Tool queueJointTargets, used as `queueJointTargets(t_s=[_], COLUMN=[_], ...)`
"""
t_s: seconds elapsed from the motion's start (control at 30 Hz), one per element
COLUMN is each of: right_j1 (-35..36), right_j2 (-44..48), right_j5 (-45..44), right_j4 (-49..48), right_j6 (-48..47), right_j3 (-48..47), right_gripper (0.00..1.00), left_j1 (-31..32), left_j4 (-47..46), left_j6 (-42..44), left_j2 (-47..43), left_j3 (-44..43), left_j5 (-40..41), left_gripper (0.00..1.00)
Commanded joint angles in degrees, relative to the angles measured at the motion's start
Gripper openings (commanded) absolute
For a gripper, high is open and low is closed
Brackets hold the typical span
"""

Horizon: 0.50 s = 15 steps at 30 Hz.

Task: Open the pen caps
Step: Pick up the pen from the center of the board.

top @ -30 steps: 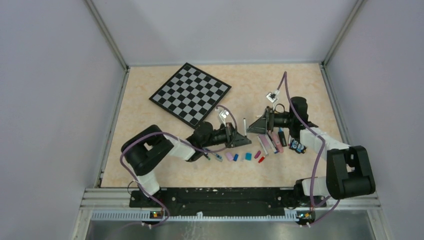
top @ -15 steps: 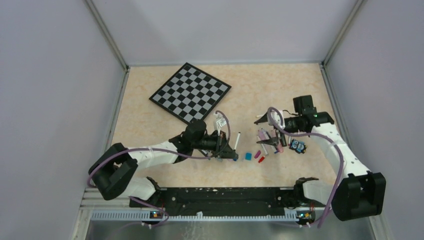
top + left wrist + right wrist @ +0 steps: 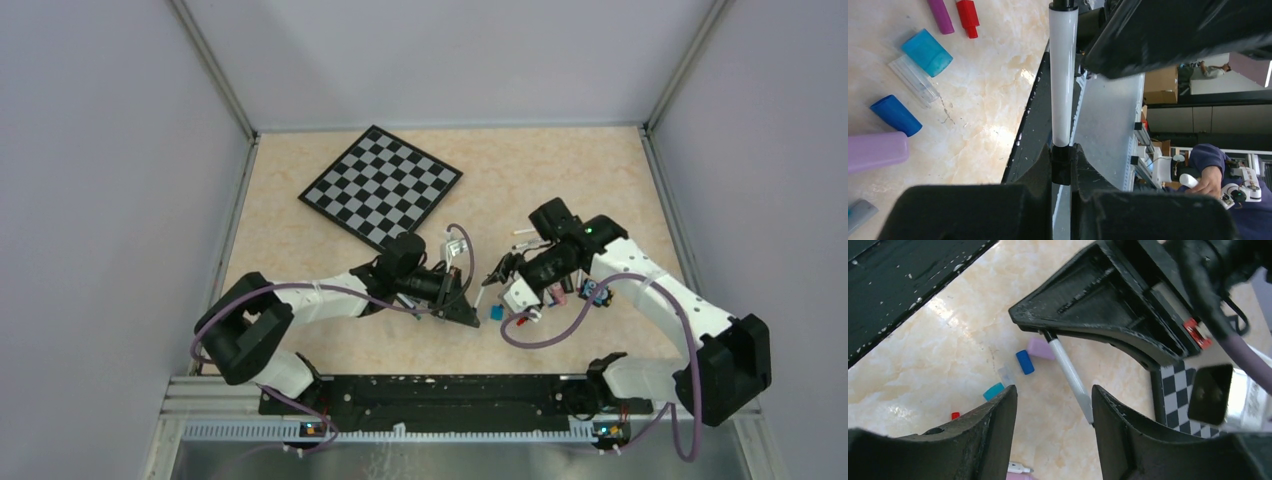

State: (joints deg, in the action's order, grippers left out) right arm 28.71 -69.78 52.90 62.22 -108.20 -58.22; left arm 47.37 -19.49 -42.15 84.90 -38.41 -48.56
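Top view: low in the middle of the frame, the left gripper (image 3: 460,303) is clamped on a thin white pen (image 3: 479,292); the right gripper (image 3: 498,272) hangs just beside the pen's free end, jaws apart; a loose teal cap (image 3: 495,313) lies near on the marbled beige table (image 3: 300,250).

Left wrist view: the pen runs up the centre, a smooth round barrel with black ends; its lower end is pinched between matte black fingers (image 3: 998,210); which end is the cap I cannot tell; a glossy blue cap (image 3: 895,115) and a red cap (image 3: 967,17), stubby hard plastic, lie at left.

Right wrist view: the open jaws frame the pen without touching; best to centre them on the free end, close on the cap alone, then pull straight along the barrel; slick plastic likely slips from a skewed grip.
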Motion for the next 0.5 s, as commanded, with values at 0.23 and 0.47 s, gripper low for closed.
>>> queueJointTargets(t_s=[0.23,0.47], right_j1=[12.8,14.6], right_j2=[-3.4,-3.2], right_j5=[-16.7,-21.1], right_j4=[-4.2,-6.4], right_j6=[-0.1,0.3], right_j3=[-0.2,2.0], right_gripper=[0.45,0.31], left_j1=[0.2,0.2], left_j4=[-6.9,-8.8], left_j6=[-2.8,-3.4], left_j2=[3.4,3.6], left_j3=[-1.9,-1.6], left_j5=[-5.2,-6.1], left_gripper=[0.0,0.0])
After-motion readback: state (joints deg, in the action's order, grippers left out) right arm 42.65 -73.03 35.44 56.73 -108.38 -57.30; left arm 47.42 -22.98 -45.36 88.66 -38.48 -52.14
